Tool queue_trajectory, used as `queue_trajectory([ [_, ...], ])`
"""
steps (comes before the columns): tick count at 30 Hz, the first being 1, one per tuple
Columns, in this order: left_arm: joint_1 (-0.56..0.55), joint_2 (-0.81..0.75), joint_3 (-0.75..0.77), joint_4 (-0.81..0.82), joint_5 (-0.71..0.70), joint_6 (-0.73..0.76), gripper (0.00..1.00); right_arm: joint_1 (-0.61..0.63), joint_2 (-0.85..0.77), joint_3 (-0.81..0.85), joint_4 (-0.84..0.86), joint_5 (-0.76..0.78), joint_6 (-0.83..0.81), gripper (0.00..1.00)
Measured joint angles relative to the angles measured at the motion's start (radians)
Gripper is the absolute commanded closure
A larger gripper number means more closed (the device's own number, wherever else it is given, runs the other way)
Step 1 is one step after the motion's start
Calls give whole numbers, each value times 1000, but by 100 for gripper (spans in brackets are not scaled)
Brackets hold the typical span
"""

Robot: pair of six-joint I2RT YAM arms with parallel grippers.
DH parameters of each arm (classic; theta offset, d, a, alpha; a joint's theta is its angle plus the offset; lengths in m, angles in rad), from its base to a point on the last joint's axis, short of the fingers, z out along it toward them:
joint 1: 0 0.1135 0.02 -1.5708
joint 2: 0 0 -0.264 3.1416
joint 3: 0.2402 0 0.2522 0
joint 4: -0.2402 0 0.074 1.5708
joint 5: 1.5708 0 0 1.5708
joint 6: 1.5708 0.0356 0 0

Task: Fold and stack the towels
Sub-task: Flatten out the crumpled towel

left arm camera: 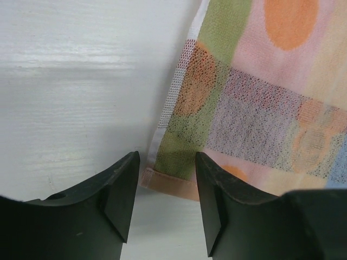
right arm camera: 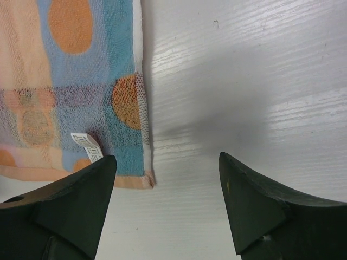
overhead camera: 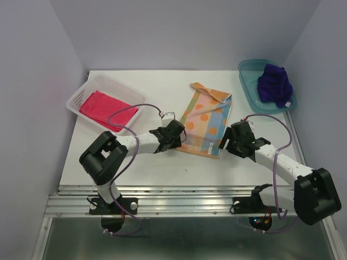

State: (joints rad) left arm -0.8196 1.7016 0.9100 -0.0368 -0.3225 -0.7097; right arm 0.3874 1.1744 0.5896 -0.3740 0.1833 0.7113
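One dotted towel (overhead camera: 206, 122), long axis near-far, L gripper (left arm camera: 165, 160), R gripper (right arm camera: 167, 157) unclenched, apparently empty, at near corners

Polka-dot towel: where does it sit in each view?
Top external: polka-dot towel lies flat mid-table.
Left wrist: fills the upper right, near-left corner at bottom centre.
Right wrist: fills the upper left, near-right corner low, left of centre.
Shared landmark: peach hem along its near edge.

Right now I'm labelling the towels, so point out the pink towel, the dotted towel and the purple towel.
pink towel (overhead camera: 107, 111): top view, middle of the flat cloth.
dotted towel (overhead camera: 206, 122): top view, centre of the spread cloth.
purple towel (overhead camera: 275, 85): top view, middle of the bunched heap.
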Motion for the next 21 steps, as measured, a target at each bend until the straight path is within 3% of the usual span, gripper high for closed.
queue_trajectory([
  [7,-14,0,-3,-18,-35,-59,51,0,-2,-5,0,0,-5,21],
  [13,-37,0,-9,-27,-56,-93,66,1,-2,-10,0,-3,-15,23],
  [15,-47,1,-8,-33,-67,-105,74,5,-2,-10,0,-3,-16,24],
  [18,-58,1,-9,-52,-82,-135,100,14,-2,-10,0,-4,-15,28],
  [21,-63,-3,-13,-54,-87,-164,100,36,-1,-10,0,-5,-15,30],
])
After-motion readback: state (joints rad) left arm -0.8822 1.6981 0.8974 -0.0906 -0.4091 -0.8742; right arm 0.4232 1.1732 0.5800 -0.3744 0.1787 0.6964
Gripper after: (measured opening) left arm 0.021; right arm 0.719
